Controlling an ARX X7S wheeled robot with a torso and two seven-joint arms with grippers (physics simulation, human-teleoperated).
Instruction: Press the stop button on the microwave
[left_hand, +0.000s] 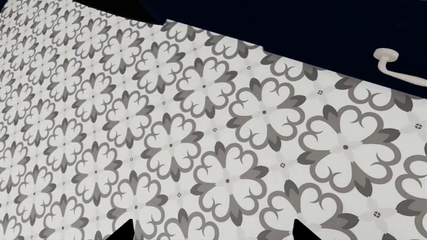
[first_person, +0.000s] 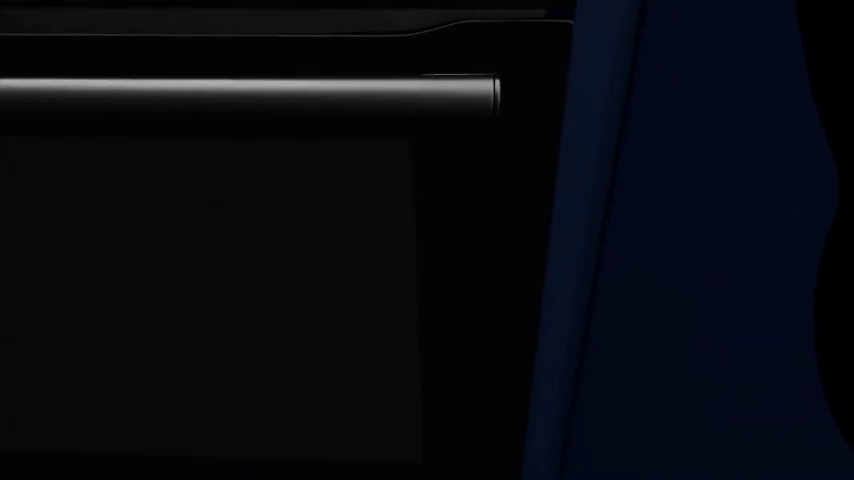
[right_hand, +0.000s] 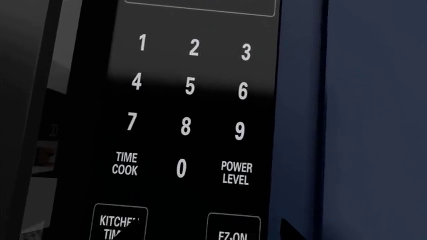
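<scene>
Left wrist: left tool (left_hand: 212, 235) hangs over patterned floor (left_hand: 200, 150), tips apart, released, far from the job. Head: dark door and handle (first_person: 254, 90) only. Right wrist: keypad (right_hand: 190, 107) close; right tool barely visible, state unclear. Stop button unseen, likely below the digits.

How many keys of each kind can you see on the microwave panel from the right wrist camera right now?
White digit keys on the black glossy microwave panel: 10
Fully visible white word keys, TIME COOK and POWER LEVEL: 2
Boxed keys cut off at the frame edge: 2
Total: 14
No stop button is in view.
</scene>
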